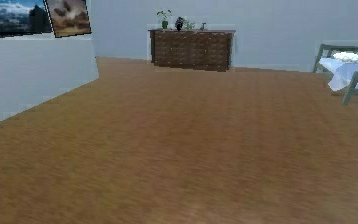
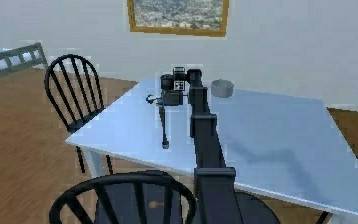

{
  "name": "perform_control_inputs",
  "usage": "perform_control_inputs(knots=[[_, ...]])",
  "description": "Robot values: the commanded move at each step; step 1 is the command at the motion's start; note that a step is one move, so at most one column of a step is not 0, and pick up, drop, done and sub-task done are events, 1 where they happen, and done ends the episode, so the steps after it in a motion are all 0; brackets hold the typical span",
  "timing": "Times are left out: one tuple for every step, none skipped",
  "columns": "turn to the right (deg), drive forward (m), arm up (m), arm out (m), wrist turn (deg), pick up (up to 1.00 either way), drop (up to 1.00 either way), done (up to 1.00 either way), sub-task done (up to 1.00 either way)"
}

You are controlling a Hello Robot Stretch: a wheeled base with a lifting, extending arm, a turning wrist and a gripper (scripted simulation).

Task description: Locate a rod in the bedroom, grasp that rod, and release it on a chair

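The arm (image 2: 202,140) reaches out across the white table (image 2: 287,140), and the gripper (image 2: 168,95) sits at its far end over the tabletop, near a low grey bowl (image 2: 222,88). Just below the gripper in the arm side view a thin dark stick (image 2: 164,125) shows against the table; by its shape it is probably the rod. With the tabletop right behind it, I cannot tell whether the gripper has hold of it or whether it merely stands there, and the setting of the fingers cannot be read either. That doubt is the main hazard. If the rod is not secured, drawing the arm back would leave it behind or tip it, and a thin rod on a smooth top would likely roll to the edge. If it is gripped only at its upper end, it could swing or slip as the arm moves. A sideways sweep risks knocking the bowl. The spindle-back chair (image 2: 72,90) stands at the table's left end and a second chair (image 2: 122,200) at its near edge. A release too close to the table rim or a chair back could send the rod to the floor instead of a seat.
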Motion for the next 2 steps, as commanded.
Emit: perform_control_inputs(knots=[[0.0, 0.00, 0.00, 0.00, 0.0, 1.00, 0.00, 0.00, 0.00], [0.0, 0.00, 0.08, 0.00, 0.0, 0.00, 0.00, 0.00, 0.00]])
